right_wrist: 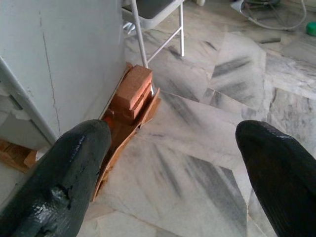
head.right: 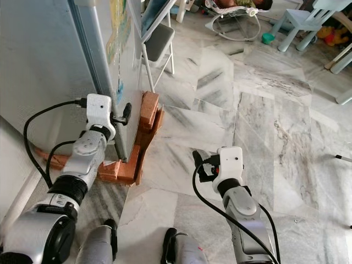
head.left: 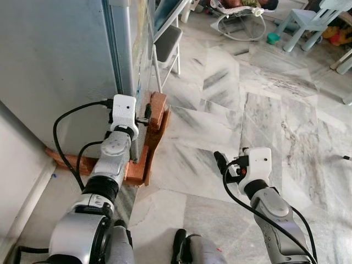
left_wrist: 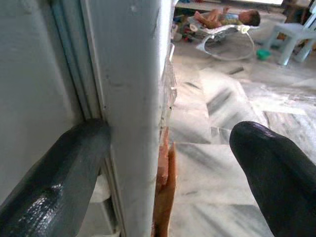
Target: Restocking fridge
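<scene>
The grey fridge (head.left: 55,66) stands at my left, its door edge (left_wrist: 133,98) facing me low down. My left gripper (head.left: 136,116) is open and straddles that door edge: one black finger (left_wrist: 54,177) lies in the gap on the fridge-body side and touches the edge, the other finger (left_wrist: 276,173) hangs clear on the outer side. My right gripper (head.left: 224,164) hovers open over the marble floor to the right of the fridge, with nothing between its fingers (right_wrist: 74,168).
Reddish wooden blocks (head.left: 157,118) prop the fridge's foot beside the door. A folding chair (head.left: 168,41) stands behind it. Farther off are a bouncer with a person lying in it (head.left: 242,14), a pale blue small chair (head.left: 311,19) and a green cup (head.left: 273,37).
</scene>
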Robot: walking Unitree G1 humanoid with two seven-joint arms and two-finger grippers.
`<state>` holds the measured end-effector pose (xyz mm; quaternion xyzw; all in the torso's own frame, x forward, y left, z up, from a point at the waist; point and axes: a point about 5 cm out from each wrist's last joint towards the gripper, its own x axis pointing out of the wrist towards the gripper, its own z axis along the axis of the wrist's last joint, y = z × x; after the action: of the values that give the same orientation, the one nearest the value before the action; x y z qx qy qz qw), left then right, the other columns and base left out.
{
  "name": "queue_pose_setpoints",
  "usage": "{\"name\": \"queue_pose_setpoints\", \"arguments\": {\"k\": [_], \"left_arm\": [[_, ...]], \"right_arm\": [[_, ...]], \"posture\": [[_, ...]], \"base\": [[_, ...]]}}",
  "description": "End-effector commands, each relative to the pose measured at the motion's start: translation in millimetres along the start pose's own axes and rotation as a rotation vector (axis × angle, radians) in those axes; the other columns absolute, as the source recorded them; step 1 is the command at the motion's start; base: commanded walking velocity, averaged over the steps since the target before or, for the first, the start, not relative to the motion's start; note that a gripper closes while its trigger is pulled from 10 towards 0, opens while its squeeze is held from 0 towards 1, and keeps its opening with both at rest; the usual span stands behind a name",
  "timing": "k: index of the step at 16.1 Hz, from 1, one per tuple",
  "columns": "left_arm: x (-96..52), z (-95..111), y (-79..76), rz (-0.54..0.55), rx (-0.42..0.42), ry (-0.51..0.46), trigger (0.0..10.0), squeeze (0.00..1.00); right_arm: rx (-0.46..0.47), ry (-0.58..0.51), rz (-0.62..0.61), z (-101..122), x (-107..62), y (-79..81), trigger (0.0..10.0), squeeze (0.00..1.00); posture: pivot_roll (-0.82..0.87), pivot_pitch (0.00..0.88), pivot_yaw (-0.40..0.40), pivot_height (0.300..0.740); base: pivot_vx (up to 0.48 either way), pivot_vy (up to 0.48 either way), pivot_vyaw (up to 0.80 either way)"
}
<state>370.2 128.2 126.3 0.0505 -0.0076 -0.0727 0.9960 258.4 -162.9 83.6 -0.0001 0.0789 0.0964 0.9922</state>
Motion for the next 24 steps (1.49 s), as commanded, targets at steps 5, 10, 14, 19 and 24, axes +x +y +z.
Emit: {"name": "queue_pose_setpoints", "arguments": {"k": [5,10,14,19,24], "left_arm": [[0.6,-2.2,-13.1,-0.050,0.022,0.017,10.0,0.00],[18.8,29.8,-8.7,-0.033,0.030,-0.055,10.0,0.00],[29.7,83.6,-63.2,-0.243,0.060,-0.235,10.0,0.00],[-48.9,121.9,-200.2,-0.819,-0.132,-0.451,10.0,0.00],[-15.1,88.8,-128.9,-0.514,-0.028,-0.327,10.0,0.00]], "right_arm": [[-0.008,0.058,-0.026,-16.9,-12.0,-8.9,10.0,0.00],[0.023,0.139,0.028,-31.8,-20.3,-3.9,10.0,0.00],[0.030,0.200,0.047,-40.8,-25.1,-6.1,10.0,0.00],[0.039,0.233,0.081,-45.0,-23.6,-1.9,10.0,0.00],[0.043,0.223,0.082,-44.5,-20.9,-0.8,10.0,0.00]], "posture": [[0.03,0.198,-0.116,0.740],[0.03,0.196,-0.115,0.740],[0.04,0.190,-0.121,0.740],[0.05,0.189,-0.119,0.740],[0.05,0.184,-0.114,0.740]], "base": [[0.000,0.000,0.00],[0.000,0.000,0.00],[0.000,0.000,0.00],[0.000,0.000,0.00],[0.000,0.000,0.00]]}}
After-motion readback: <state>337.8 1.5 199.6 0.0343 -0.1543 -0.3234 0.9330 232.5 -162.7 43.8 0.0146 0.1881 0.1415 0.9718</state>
